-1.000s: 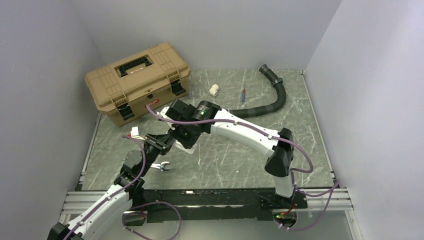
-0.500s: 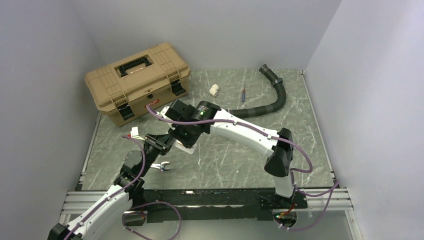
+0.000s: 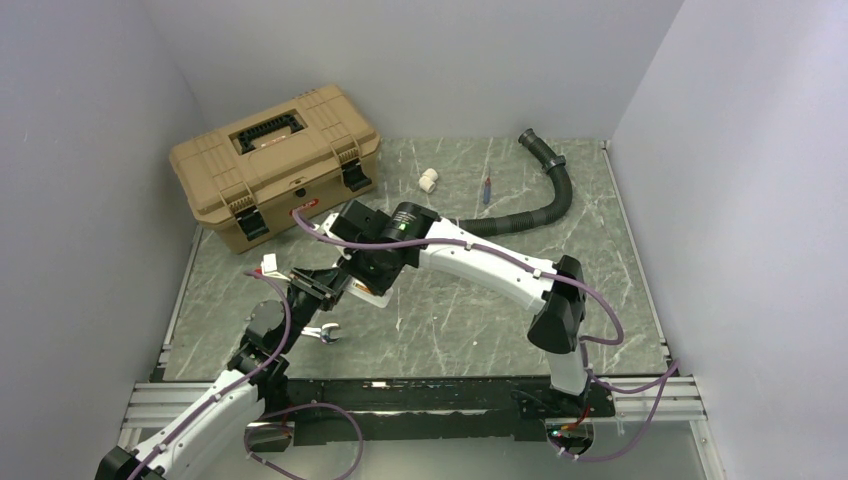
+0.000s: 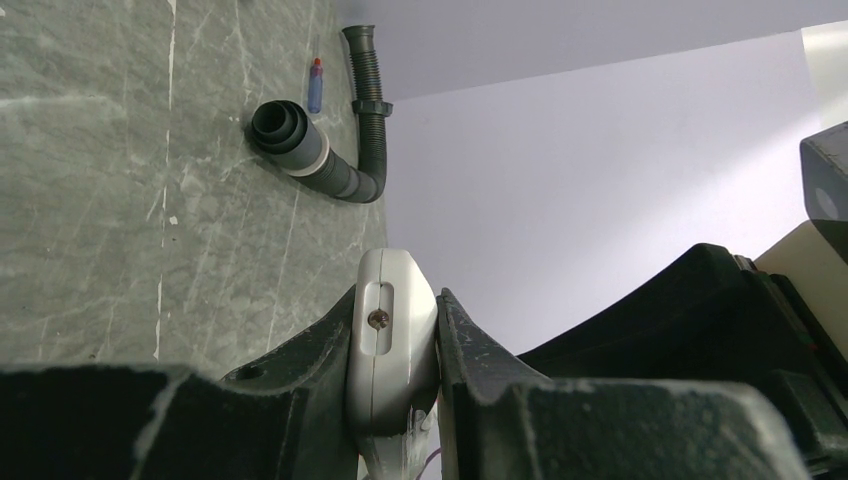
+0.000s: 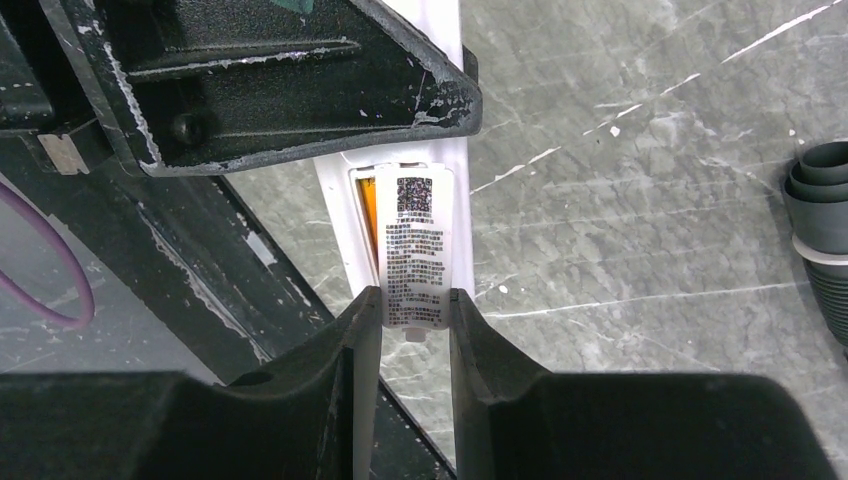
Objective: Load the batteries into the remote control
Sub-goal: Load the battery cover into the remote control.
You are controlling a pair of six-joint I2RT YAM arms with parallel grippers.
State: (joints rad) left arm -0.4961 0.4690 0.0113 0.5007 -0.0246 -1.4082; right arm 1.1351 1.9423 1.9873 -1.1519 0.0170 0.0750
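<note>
My left gripper (image 3: 327,285) is shut on the white remote control (image 4: 392,335) and holds it above the table at the near left. The remote shows end-on between the jaws, with a small screw in its end. My right gripper (image 5: 413,300) meets it from the right, its fingers closed on the sides of the remote's white battery cover (image 5: 413,250), which carries a printed label. An orange battery (image 5: 367,205) shows as a sliver in the recess beside the cover. In the top view the right gripper (image 3: 362,278) covers most of the remote (image 3: 374,293). No loose batteries are in view.
A tan toolbox (image 3: 275,165) stands at the back left. A white pipe fitting (image 3: 428,180), a red-and-blue stick (image 3: 487,189) and a black corrugated hose (image 3: 545,195) lie at the back. A silver wrench (image 3: 322,333) lies under the left arm.
The right wrist has edged very slightly toward the left gripper. The left arm and the remote have not visibly moved.
</note>
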